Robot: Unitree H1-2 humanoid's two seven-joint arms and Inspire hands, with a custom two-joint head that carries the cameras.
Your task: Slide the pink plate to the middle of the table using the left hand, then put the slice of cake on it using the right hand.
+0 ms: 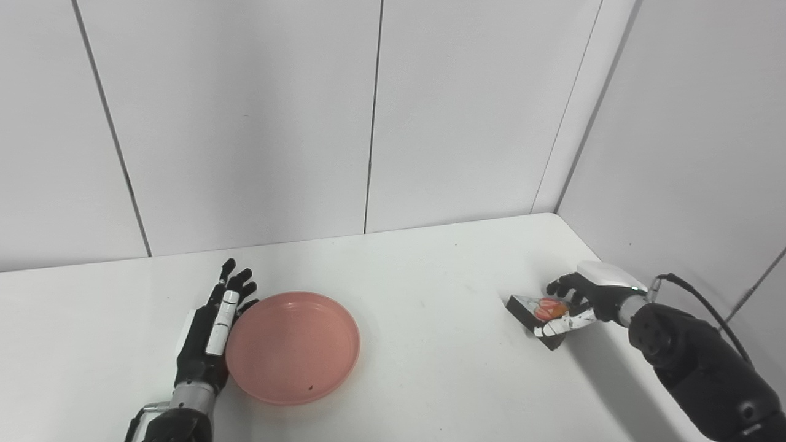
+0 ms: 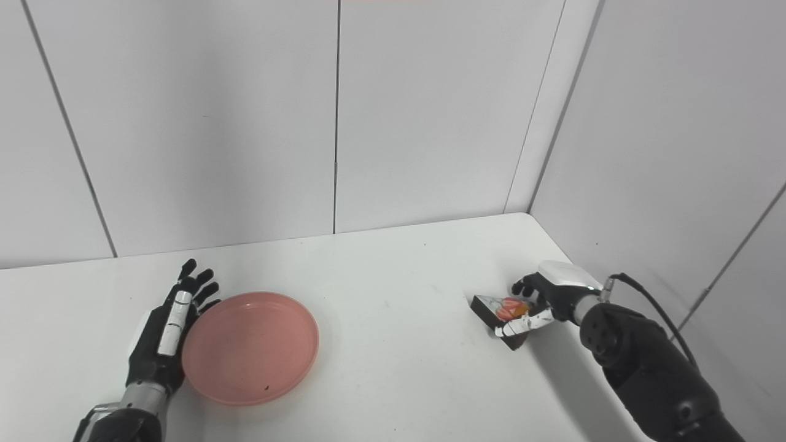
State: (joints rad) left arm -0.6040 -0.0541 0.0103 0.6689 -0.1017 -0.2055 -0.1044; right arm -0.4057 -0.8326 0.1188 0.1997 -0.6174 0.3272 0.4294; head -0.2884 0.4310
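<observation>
Pink plate (image 1: 293, 347) rim against flat left hand (image 1: 209, 334)

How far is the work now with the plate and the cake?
Nothing looks finished. The left hand rests open against the pink plate, left of the table's middle. The right hand is part open around the slice of cake, apparently not lifted. Sliding and placing remain.

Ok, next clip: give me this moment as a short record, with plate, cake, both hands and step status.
plate: pink plate on the white table, left of centre, nothing on it
cake: slice of cake near the table's right edge, on the surface
left hand: left hand flat, fingers extended, against the plate's left rim
right hand: right hand fingers part open around the slice
status: cake not yet on the plate
</observation>
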